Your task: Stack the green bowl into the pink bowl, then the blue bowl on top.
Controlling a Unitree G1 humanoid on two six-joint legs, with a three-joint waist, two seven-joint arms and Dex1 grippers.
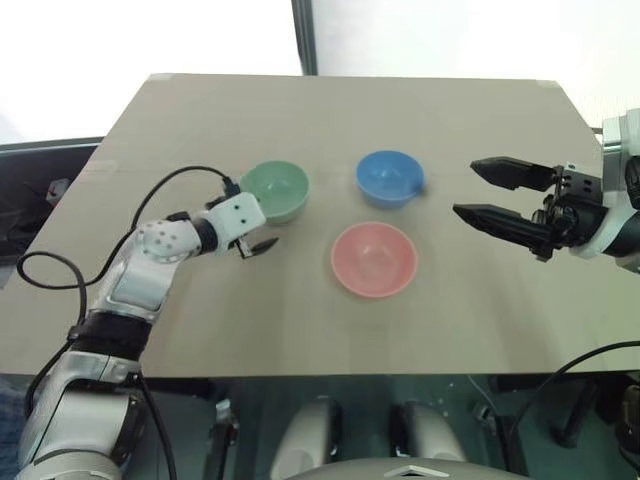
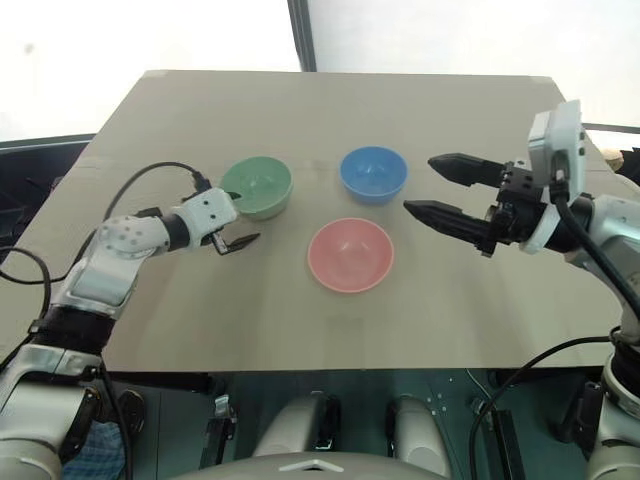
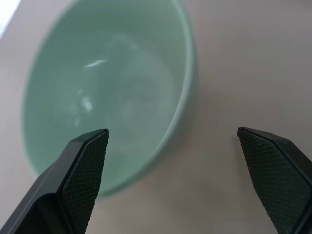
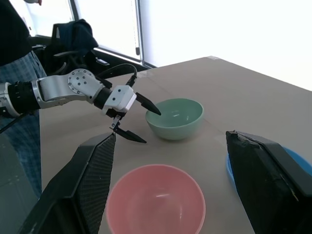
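Left claw (image 2: 243, 227) approaching the green bowl (image 2: 258, 185), jaws standing wide and empty.
Three bowls are sitting apart on the desk (image 2: 450, 310): one green, one blue (image 2: 373, 174), one pink (image 2: 349, 254). Each is looking light, stiff, slick plastic; the rim is judged the best hold. Right claw (image 2: 435, 186) is hovering wide beside blue, holding nothing.

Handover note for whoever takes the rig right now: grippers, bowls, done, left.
Left gripper: open, empty, jaws straddling the near rim of the green bowl, not gripping.
Right gripper: open, empty, held above the table right of the blue bowl.
Pink bowl: empty, nearest the robot.
Done: nothing stacked.
Left: green into pink, then blue on top.
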